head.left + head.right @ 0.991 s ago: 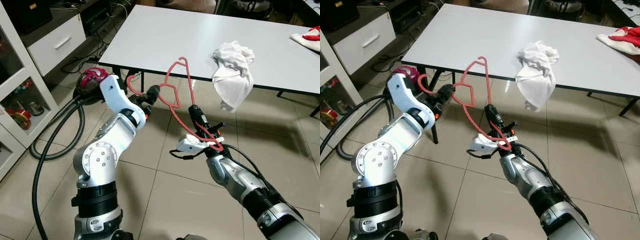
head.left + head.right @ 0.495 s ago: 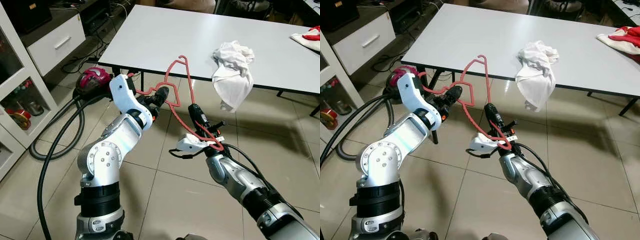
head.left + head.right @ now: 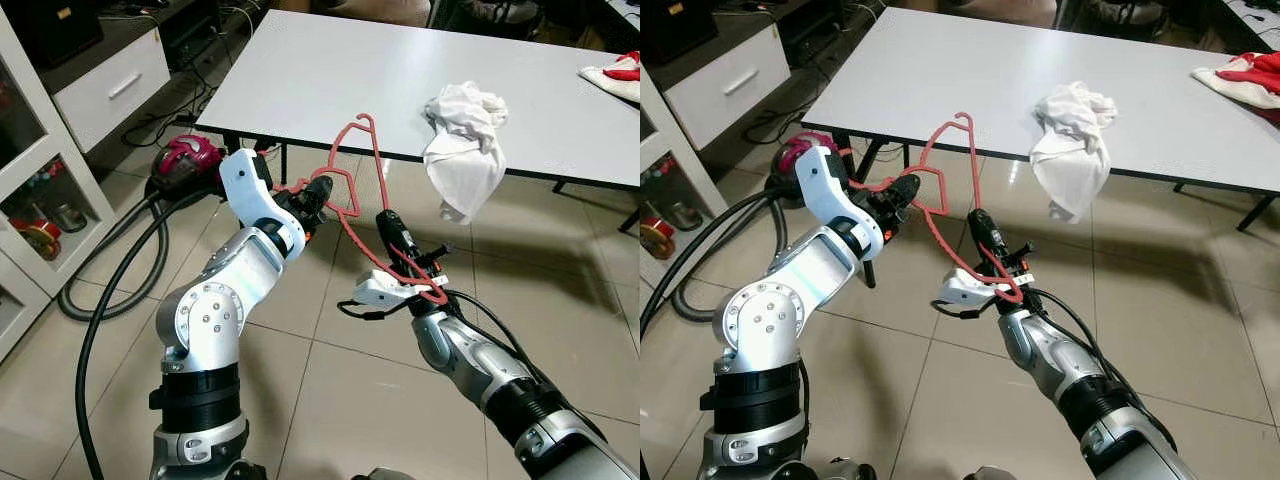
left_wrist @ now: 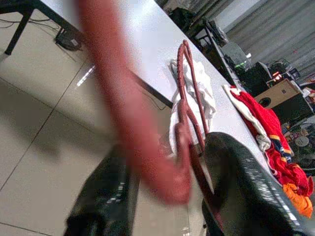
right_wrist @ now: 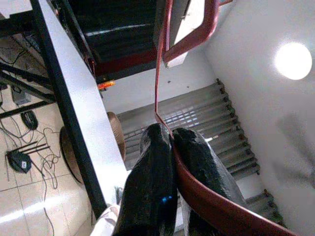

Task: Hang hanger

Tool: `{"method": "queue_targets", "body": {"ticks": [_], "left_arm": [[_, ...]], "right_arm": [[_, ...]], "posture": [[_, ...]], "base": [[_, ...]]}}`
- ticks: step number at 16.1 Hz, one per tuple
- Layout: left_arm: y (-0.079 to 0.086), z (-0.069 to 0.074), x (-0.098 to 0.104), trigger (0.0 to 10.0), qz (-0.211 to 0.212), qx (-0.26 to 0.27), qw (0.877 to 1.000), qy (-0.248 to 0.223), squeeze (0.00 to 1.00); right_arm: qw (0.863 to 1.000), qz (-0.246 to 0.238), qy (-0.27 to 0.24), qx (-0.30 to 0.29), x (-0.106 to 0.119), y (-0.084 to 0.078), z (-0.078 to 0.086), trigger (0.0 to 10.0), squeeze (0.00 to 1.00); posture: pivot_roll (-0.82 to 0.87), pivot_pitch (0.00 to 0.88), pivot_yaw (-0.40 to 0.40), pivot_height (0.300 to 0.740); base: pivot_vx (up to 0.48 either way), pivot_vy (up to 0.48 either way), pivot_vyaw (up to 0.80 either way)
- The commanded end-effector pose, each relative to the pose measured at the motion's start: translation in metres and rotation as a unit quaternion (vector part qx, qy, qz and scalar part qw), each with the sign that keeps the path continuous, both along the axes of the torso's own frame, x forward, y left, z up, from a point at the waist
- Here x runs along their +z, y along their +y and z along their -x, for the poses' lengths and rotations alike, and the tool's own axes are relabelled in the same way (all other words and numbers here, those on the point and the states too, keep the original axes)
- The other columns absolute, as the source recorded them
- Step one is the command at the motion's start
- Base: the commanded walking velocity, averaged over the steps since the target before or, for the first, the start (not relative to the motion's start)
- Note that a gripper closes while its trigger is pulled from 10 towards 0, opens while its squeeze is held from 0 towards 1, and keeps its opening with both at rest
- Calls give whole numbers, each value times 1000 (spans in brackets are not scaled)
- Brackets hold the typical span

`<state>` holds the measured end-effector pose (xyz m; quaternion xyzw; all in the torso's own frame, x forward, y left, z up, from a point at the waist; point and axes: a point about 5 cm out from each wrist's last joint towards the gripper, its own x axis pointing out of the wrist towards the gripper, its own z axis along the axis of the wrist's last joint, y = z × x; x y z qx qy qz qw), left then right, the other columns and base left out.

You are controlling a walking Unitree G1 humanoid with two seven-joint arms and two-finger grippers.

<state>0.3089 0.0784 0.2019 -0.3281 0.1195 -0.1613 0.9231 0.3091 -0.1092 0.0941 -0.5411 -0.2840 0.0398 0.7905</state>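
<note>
Red hanger (image 3: 362, 190) held in the air above the tiled floor (image 3: 330, 400), just in front of the white counter (image 3: 400, 80) — hook pointing left, one shoulder end uppermost, near the counter's front edge. Right claw (image 3: 385, 222) pinched shut on the hanger's lower bar; left claw (image 3: 318, 192) at the hanger's neck, its fingers (image 4: 246, 196) parted with the red wire between them. White cloth (image 3: 462, 150) draped over the counter edge; vacuum cleaner (image 3: 185, 158) with black hose on the floor at left.
</note>
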Motion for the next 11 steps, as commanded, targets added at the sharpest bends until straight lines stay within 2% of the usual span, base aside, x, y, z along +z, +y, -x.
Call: {"method": "queue_targets", "body": {"ticks": [1, 11], "left_arm": [[-6, -1, 5, 0, 0, -13, 1000, -10, 0], [-5, 1, 1, 0, -22, -31, 999, -8, 0]], "right_arm": [[1000, -11, 0, 3, 2, 0, 2, 0, 0], [1000, -21, 6, -1, 2, 0, 0, 0, 0]], "posture": [[-62, 75, -23, 740], [-54, 85, -24, 740]], "base": [[0, 0, 0], [0, 0, 0]]}}
